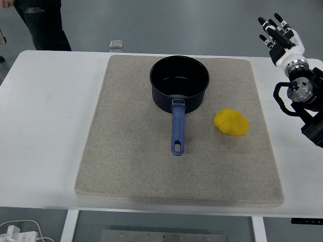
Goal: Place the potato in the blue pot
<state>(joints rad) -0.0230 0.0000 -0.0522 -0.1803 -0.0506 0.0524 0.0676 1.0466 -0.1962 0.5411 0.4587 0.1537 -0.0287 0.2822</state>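
I see the yellow potato (231,122) lying on the beige mat (126,161), just right of the blue pot (179,83), whose handle points toward me. My right hand (280,38) is raised at the table's right edge, well apart from the potato, fingers extended and loosely spread, holding nothing. A person (43,22) stands beyond the white table (40,126).

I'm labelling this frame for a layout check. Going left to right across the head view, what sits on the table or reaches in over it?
Beige mat's left edge → blue pot with its handle toward the near edge → yellow potato → right hand, raised at the table's right edge, fingers spread, holding nothing.
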